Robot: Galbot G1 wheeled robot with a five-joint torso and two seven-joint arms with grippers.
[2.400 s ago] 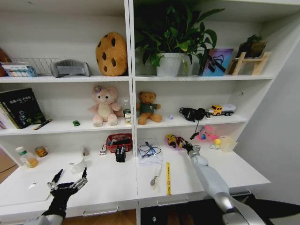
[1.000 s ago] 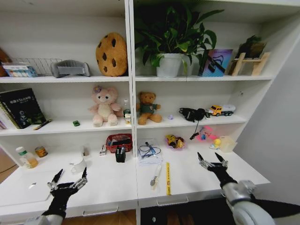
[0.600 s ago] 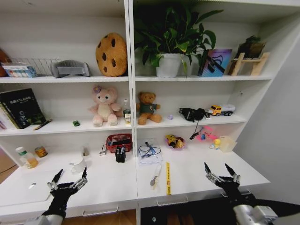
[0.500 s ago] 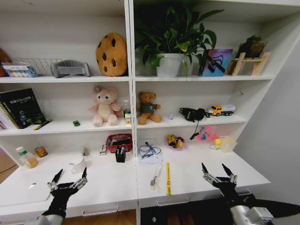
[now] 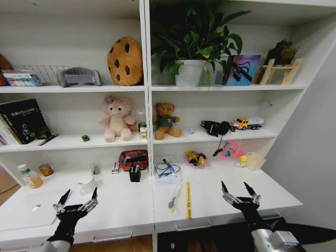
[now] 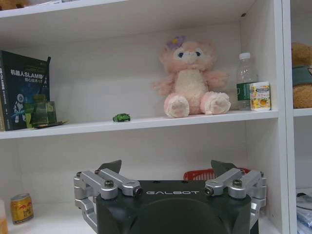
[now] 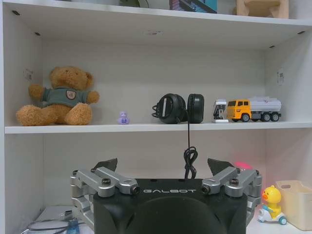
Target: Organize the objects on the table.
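Observation:
On the white table [image 5: 126, 212] lie a yellow ruler [image 5: 188, 199], a white mug [image 5: 88, 186], a silver laptop [image 5: 23, 214] at the far left, and a small bottle [image 5: 29, 177] at the back left. A gold packet sits in a pink bowl [image 5: 196, 158] at the back. A tiny green piece [image 5: 85, 138] rests on the shelf above. My left gripper [image 5: 80, 194] hovers open over the front left, near the mug. Over the front right edge, apart from the ruler, my right gripper [image 5: 234, 187] is open and empty. Both wrist views show spread fingers [image 6: 115, 166] [image 7: 109, 164].
A red basket [image 5: 133, 158], a black pen holder [image 5: 135, 174] and a clear box of cables [image 5: 168, 170] stand at the back middle. A cream bin [image 5: 255, 160] and a duck toy [image 5: 242, 160] sit at the back right. Shelf boards overhang the rear.
My right arm has drawn back from the pink bowl to the table's front right edge, its gripper open, then shifted slightly left. The left arm has not moved.

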